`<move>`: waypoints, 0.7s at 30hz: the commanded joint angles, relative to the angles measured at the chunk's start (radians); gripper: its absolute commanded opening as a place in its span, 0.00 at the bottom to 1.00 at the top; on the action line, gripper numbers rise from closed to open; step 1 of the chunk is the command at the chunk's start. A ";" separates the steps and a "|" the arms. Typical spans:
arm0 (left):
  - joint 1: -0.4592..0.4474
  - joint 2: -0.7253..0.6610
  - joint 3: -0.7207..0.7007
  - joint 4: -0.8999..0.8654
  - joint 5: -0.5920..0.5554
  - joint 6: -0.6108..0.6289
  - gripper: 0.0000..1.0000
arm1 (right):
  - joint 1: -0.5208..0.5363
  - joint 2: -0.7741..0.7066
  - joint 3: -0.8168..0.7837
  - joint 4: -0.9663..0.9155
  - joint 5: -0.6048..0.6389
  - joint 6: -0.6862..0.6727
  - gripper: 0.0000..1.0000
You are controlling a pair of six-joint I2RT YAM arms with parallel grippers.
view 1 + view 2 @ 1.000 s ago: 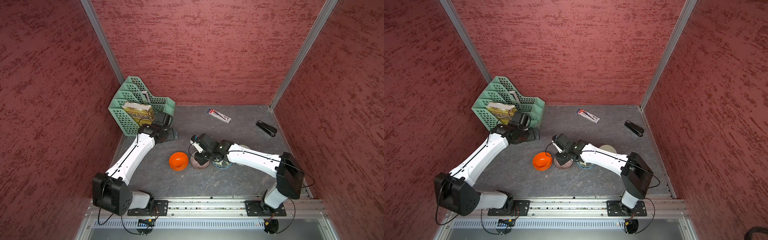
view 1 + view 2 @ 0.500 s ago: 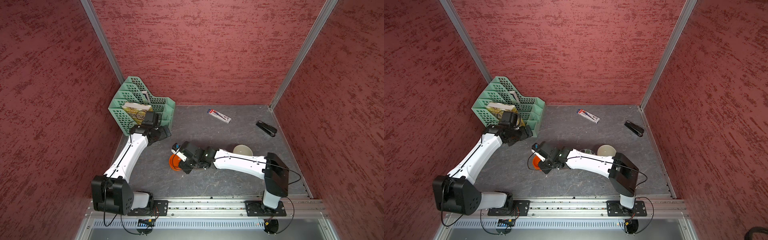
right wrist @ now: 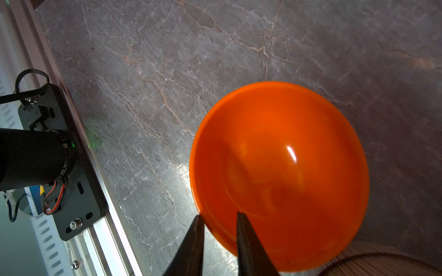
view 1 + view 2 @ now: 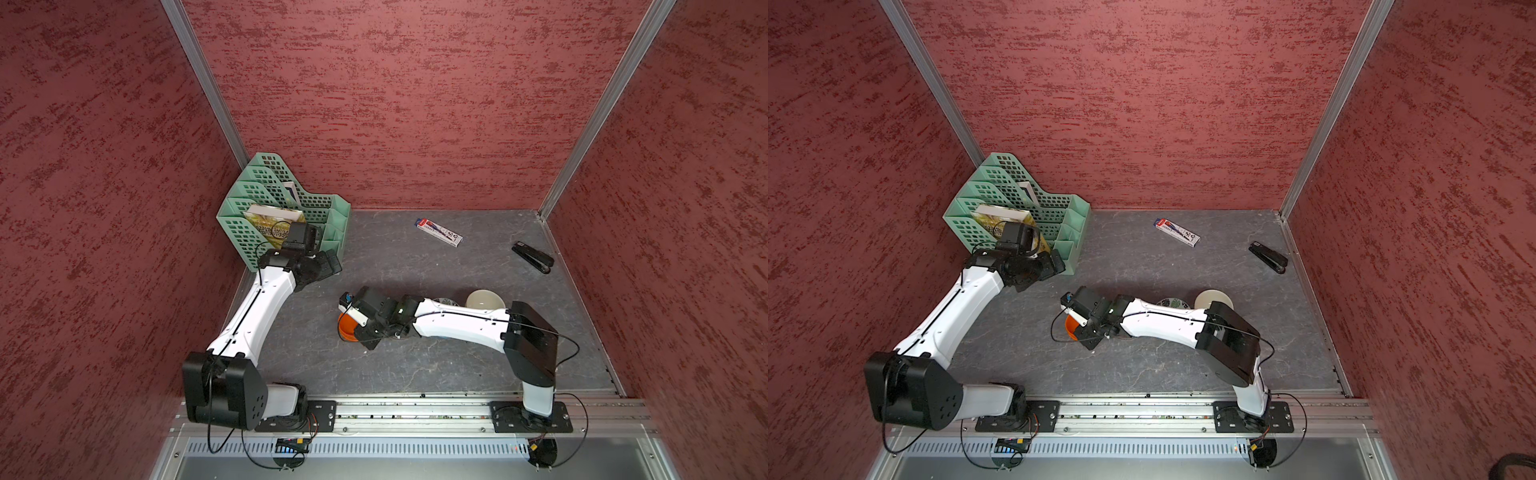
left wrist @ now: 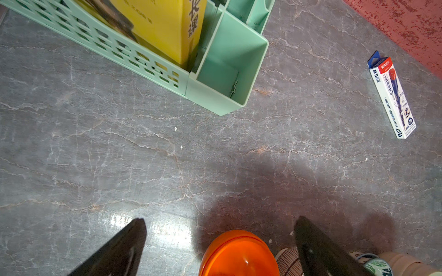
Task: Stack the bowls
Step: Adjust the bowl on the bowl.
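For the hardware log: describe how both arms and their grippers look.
Both arms match: the left arm and right arm have glossy white link shells, boxy black joint housings and black bases bolted to a silver rail. Thin black cables loop along them. The left gripper and right gripper have tapered matte-black fingers.

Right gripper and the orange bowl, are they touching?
Cannot tell. In the right wrist view the right gripper straddles the rim of the orange bowl, one finger inside, one outside, but contact isn't plain.
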 commanded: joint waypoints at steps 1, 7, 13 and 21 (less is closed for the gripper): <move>0.005 -0.014 0.026 0.008 0.012 0.003 1.00 | 0.002 0.016 0.033 0.003 -0.013 -0.006 0.23; 0.005 -0.015 0.018 0.012 0.013 0.005 1.00 | 0.002 0.022 0.033 0.004 -0.004 -0.006 0.21; 0.006 -0.016 0.013 0.016 0.014 0.005 1.00 | 0.002 0.033 0.031 0.005 -0.005 -0.006 0.20; 0.006 -0.016 0.015 0.019 0.014 0.006 1.00 | 0.002 0.015 0.033 0.004 0.011 -0.005 0.21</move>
